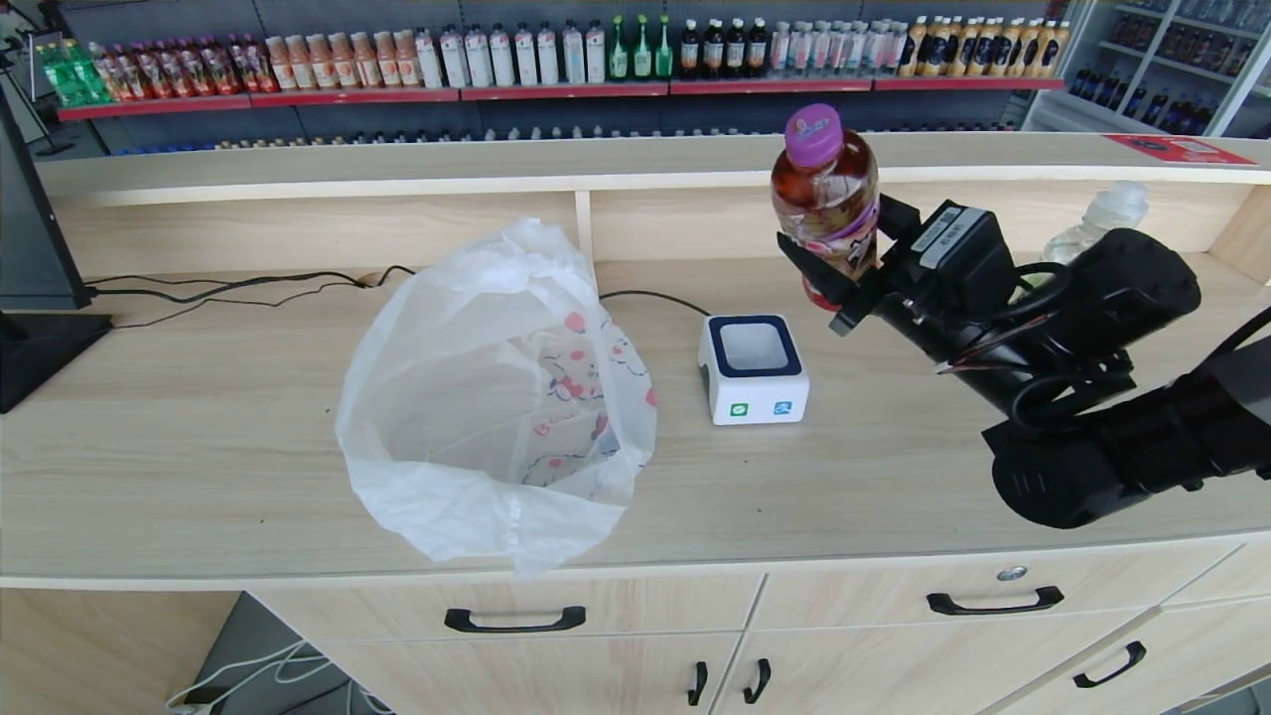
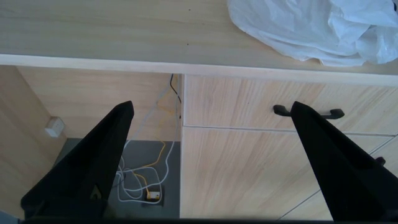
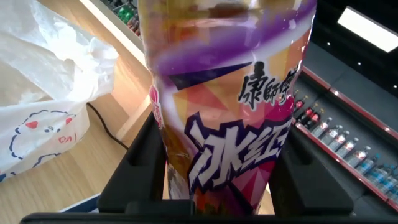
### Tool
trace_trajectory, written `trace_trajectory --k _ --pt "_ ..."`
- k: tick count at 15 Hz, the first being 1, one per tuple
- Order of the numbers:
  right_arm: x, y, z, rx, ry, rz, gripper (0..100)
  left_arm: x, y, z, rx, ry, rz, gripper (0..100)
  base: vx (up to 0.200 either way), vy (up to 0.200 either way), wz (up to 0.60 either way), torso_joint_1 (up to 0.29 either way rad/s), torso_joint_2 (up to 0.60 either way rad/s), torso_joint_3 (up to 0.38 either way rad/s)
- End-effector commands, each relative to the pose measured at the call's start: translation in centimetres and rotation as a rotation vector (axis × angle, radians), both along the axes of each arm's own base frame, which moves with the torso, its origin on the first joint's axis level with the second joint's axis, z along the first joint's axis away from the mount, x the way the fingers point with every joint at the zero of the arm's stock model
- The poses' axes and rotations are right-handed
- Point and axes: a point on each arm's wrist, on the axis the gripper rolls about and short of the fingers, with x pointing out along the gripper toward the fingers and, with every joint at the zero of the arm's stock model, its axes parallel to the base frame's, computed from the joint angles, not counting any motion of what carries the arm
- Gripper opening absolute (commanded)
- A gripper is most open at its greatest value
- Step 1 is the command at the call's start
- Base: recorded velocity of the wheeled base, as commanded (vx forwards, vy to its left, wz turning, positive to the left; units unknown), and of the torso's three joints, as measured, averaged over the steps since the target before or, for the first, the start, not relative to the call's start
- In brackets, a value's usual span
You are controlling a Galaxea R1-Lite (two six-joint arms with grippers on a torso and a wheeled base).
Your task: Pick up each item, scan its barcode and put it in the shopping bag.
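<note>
We held the bottle (image 1: 824,199) upright, our right gripper (image 1: 844,283) clamped around it, raised just right of the scanner (image 1: 753,369). The shopping bag (image 1: 496,397) lay left of the scanner. Our left gripper (image 2: 211,109) gaped wide, empty.

A: How much of the purple-capped drink bottle (image 1: 826,189) showed?
B: From the head, its lower end sat behind the right claw (image 1: 844,268). From the right wrist, cap and base ran past the edges.
A: What else was lost?
B: A clear bottle (image 1: 1107,214) was mostly hidden by the right arm. The cable (image 1: 640,291) from the scanner (image 1: 753,369) ran out of sight behind the shopping bag (image 1: 496,397). Labels on the shelf bottles (image 1: 556,50) were too small to read, and the bag's contents were unclear.
</note>
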Motion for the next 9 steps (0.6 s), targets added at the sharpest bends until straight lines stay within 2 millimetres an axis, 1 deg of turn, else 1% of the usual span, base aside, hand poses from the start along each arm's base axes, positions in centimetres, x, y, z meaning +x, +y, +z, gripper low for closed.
trace_trajectory --k 1,4,6,7,9 --pt "-1.6 -0.5 1.4 0.017 -0.022 -0.004 0 0.0 0.0 0.0 0.0 0.001 0.0 100 0.0 0.0 0.0 0.0 0.0 0.0" --pt "-2.7 -1.0 2.2 0.071 -0.001 -0.035 0 0.0 0.0 0.0 0.0 0.001 0.0 100 0.0 0.0 0.0 0.0 0.0 0.0" --pt "-3.9 -1.4 2.8 0.097 0.009 -0.036 0 0.0 0.0 0.0 0.0 0.001 0.0 100 0.0 0.0 0.0 0.0 0.0 0.0" --pt "-4.8 -1.7 3.4 0.113 0.002 -0.035 0 0.0 0.0 0.0 0.0 0.0 0.0 100 0.0 0.0 0.0 0.0 0.0 0.0" --pt "-7.0 -2.5 4.0 0.185 0.05 -0.041 0 0.0 0.0 0.0 0.0 0.001 0.0 100 0.0 0.0 0.0 0.0 0.0 0.0"
